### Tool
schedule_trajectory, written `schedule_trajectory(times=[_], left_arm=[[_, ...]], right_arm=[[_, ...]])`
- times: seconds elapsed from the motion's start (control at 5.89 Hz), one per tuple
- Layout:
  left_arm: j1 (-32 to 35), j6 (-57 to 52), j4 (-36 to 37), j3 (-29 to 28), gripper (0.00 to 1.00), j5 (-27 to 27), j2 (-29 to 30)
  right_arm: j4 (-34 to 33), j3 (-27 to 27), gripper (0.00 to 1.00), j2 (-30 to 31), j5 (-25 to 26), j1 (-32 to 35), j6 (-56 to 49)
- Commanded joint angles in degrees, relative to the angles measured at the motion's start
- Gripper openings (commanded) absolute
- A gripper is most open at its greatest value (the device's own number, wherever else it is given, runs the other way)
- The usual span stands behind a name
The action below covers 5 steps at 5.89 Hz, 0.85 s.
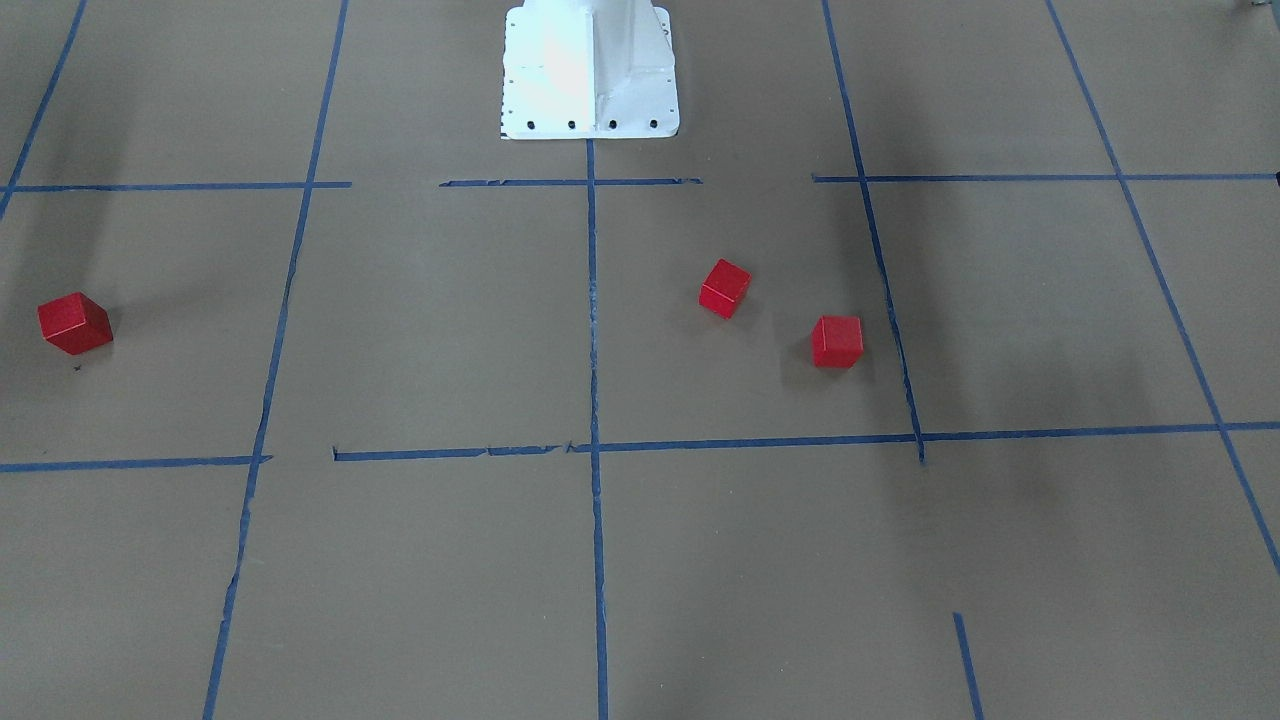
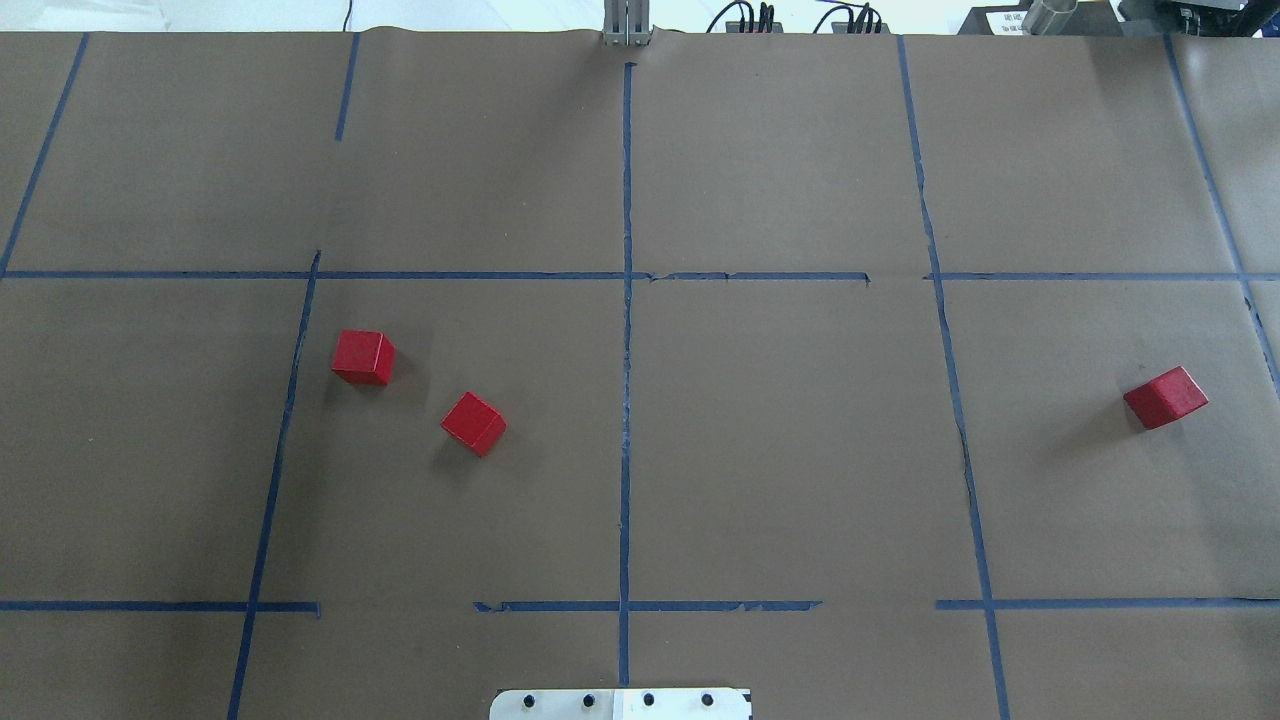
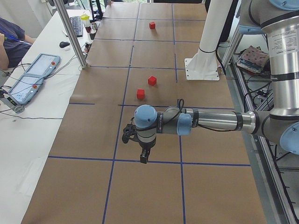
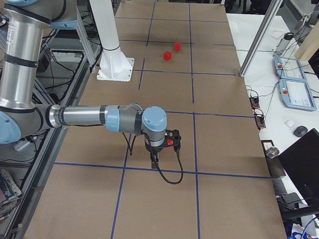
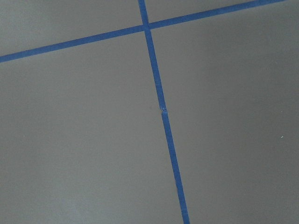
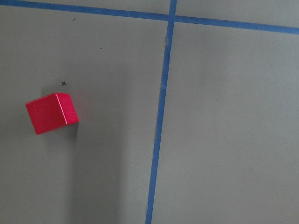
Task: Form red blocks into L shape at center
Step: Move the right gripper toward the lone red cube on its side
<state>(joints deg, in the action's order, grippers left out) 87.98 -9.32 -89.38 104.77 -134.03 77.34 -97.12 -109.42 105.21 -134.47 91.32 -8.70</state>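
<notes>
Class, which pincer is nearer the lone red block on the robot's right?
Right. The right pincer hangs near the lone red block, which shows in its wrist view. The left pincer hangs at the opposite end, beyond the other two blocks.

red blks matt | brn paper matt | base wht metal

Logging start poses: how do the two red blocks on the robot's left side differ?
The outer red block sits roughly square to the centre tape line; the inner red block is turned diagonally to it. The outer lies farther from that line, the inner closer. Both are same-size red cubes, flat, not touching.
</notes>
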Motion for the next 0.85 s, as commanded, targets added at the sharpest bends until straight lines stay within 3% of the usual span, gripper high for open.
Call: schedule_trajectory(times=[0.0, 0.17, 0.68], left_arm=[[-0.09, -0.08, 0.17, 0.17, 1.0, 0.17, 0.17], [-0.09, -0.08, 0.26, 0.18, 1.0, 0.0, 0.18], [-0.09, 0.09, 0.18, 0.18, 1.0, -0.09, 0.18]], right_arm=[[2.96, 0.0, 1.0, -0.35, -0.09, -0.35, -0.52], [10.38, 0.52, 1.0, -0.35, -0.09, -5.49, 3.04], [21.59, 0.7, 1.0, -4.9, 3.14, -22.27, 18.76]])
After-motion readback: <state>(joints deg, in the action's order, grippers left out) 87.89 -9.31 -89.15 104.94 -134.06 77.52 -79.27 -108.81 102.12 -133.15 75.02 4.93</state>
